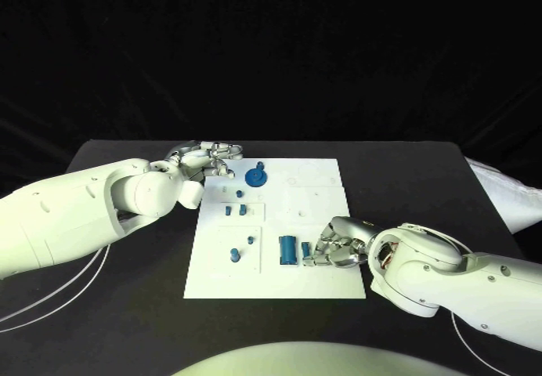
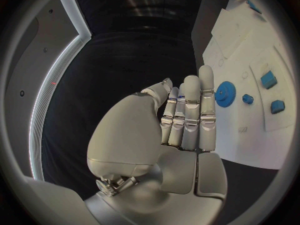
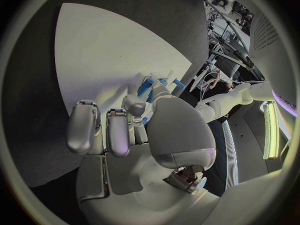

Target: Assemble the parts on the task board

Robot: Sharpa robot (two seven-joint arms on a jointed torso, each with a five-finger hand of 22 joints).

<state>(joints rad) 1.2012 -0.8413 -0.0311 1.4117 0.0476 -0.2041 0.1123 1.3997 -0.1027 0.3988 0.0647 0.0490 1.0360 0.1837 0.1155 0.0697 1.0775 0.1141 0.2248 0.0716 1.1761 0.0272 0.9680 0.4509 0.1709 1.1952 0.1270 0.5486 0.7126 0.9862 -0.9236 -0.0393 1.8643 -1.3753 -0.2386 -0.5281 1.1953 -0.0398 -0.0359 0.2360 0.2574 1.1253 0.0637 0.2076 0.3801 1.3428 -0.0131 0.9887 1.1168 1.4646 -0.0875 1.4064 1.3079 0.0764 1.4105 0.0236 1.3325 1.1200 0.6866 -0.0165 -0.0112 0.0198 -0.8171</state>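
Left hand (image 1: 209, 154) open, fingers straight, beside blue gear (image 1: 256, 176); right hand (image 1: 339, 244) closed beside blue part (image 1: 305, 251) over task board (image 1: 305, 274).

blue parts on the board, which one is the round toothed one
The blue gear at the board's far end, beside the left hand; the other blue parts are small pegs and blocks.

1. You have a black table (image 1: 124, 313) carrying everything, set against a dark backdrop.
2. Directly on it, in the middle, lies the white task board (image 1: 322, 235), flat, its long sides running away from you.
3. At the table's right edge you can see a white padded object (image 1: 503, 196) (what it is cannot be told).
4. Thin white cables (image 1: 56, 294) trail over the table's near left part.
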